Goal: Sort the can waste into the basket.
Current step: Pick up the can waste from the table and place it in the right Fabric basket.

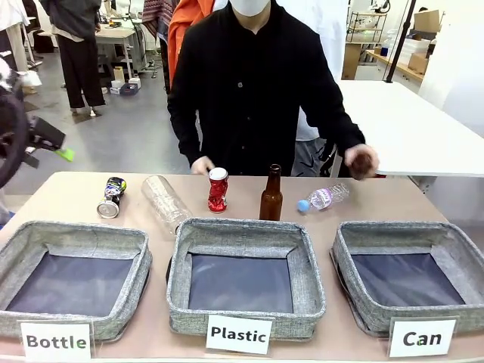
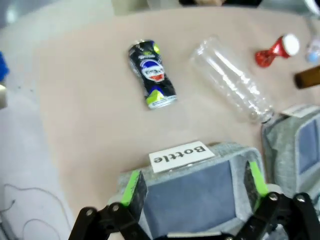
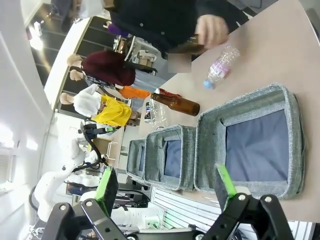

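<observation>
Front: red can (image 1: pixel 218 189) stood on the table (image 1: pixel 423 200), dark can (image 1: pixel 112 197) lay at its 9 o'clock, Can basket (image 1: pixel 408 276) at 4 o'clock | Left wrist: left gripper (image 2: pixel 194 184) gaped open over Bottle basket (image 2: pixel 227 150) | Right wrist: right gripper (image 3: pixel 166 182) spread open, facing Can basket.

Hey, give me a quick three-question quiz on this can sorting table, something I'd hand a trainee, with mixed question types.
1. True or false: the Can basket already holds a can.
2. Which can stands upright? A) red B) black-blue
3. Fill in: the open left end effector points at the basket labelled ___.
Key: 1 false. 2 A, the red can; the black-blue can lies on its side. 3 Bottle basket.
</observation>
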Controlling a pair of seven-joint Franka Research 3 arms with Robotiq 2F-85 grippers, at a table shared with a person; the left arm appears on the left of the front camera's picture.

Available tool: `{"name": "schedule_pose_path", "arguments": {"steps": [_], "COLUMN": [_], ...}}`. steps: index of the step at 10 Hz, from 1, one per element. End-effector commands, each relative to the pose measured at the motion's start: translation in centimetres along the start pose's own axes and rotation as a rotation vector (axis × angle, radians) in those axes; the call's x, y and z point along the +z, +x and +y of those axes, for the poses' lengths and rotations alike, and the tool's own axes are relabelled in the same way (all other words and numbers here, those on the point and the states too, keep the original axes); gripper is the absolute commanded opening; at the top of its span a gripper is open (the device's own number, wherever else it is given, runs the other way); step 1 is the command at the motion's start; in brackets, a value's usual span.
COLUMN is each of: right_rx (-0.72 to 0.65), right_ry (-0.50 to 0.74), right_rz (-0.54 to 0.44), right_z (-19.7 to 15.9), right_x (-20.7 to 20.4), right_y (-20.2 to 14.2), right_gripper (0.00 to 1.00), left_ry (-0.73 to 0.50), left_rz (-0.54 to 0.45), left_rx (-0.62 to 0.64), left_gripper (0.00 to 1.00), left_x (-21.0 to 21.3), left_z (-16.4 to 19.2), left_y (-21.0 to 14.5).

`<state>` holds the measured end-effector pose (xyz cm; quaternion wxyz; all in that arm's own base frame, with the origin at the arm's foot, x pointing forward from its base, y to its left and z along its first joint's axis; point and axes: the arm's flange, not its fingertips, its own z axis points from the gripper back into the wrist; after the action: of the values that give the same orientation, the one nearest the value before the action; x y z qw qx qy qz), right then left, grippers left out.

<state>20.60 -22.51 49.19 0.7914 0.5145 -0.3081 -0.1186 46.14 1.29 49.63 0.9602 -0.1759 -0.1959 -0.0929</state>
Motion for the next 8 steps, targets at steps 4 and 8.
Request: {"name": "schedule_pose_path", "arguments": {"steps": [4, 8], "right_rx": [0.028, 0.028], "right_ry": [0.015, 0.015], "right_rz": [-0.008, -0.008], "right_z": [0.0, 0.0], "right_x": [0.1, 0.1], "right_y": [0.3, 0.3], "right_gripper": [1.00, 1.00], "left_ry": [0.046, -0.076], "left_rz": [0.291, 0.393], "left_rx": [-0.006, 0.011], "left_gripper": [1.00, 1.00], "left_x": [-8.1, -12.1], "left_z": [2.1, 4.5], "left_y": [8.2, 10.9]}}
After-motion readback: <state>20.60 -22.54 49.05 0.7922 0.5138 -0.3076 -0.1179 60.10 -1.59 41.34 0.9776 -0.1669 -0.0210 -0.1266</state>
